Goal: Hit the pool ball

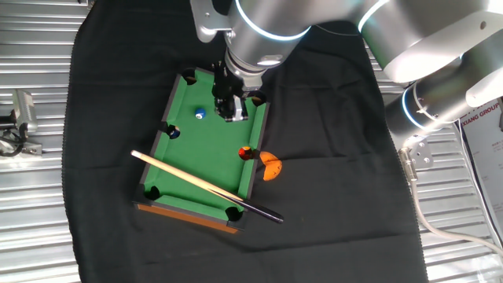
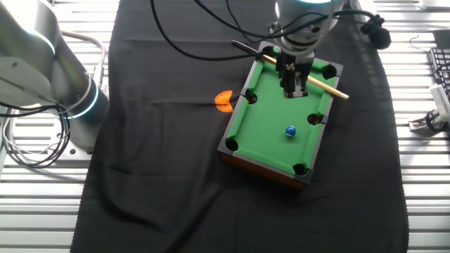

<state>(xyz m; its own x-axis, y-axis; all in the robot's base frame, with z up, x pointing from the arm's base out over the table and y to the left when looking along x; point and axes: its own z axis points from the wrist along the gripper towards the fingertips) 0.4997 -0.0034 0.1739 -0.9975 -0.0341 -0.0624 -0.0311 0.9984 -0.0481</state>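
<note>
Gripper [image 1: 233, 110] jaws shut, fingertips over toy pool table [image 1: 182, 177]. Pool ball [image 1: 200, 114] just beside. Cue [image 1: 203, 186] across corner. Black cloth [image 1: 330, 196], slatted metal table [image 1: 31, 196].

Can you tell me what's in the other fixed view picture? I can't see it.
A robot arm's tool hangs over a toy green pool table on a black cloth. A tiny light-blue pool ball sits on the felt, and a wooden cue stick lies across one end.
</note>
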